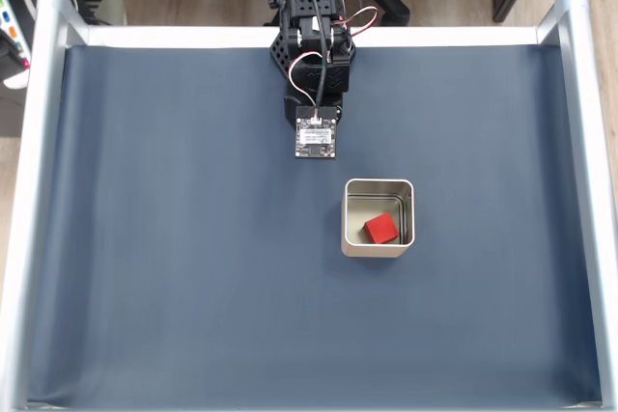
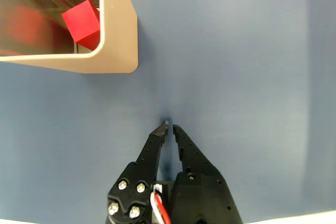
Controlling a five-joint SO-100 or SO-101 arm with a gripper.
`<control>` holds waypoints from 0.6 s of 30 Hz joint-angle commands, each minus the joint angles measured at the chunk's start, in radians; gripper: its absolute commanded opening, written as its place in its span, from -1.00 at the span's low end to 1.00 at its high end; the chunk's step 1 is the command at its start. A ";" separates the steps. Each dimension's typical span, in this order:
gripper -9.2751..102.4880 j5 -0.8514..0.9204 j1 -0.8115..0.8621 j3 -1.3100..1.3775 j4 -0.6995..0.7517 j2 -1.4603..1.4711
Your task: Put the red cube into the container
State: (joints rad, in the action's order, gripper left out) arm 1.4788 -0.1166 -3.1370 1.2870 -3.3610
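One red cube (image 1: pixel 381 229) is sitting inside the container (image 1: pixel 378 250), a square silvery tin with rounded corners. In the fixed view the cube is lying on the tin's pale floor, closer to the tin's centre than to its lower right corner, and turned slightly so its edges are not lining up with the walls. The tin itself is resting on a dark blue mat (image 1: pixel 193 267), which is covering the work surface, and pale metal rails (image 1: pixel 39 190) are running along the mat's sides.

The black arm (image 1: pixel 314 36) is reaching in from the top edge of the fixed view, ending above and to the left of the tin, with clear mat showing between them. A small circuit board (image 1: pixel 316 137) is facing the camera at the arm's lower end.

In the wrist view the container (image 2: pixel 118 35) is filling the upper left corner, and the red cube (image 2: pixel 81 20) is showing just inside its curved wall, with red reflections glowing on the shiny inner wall beside it. The gripper (image 2: pixel 169 126) is pointing up from the bottom edge, below and to the right of the tin's corner. Its two fingers (image 2: pixel 155 142) are nearly meeting at the tips, leaving only a thin sliver between them, and they are gripping nothing.
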 commanded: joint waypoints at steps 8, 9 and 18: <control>-0.82 0.018 0.009 0.008 0.006 0.006; -0.82 0.018 0.009 0.008 0.006 0.006; -0.82 0.018 0.009 0.008 0.006 0.006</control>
State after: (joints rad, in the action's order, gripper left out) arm 1.4880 -0.1166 -3.1370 1.2885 -3.3625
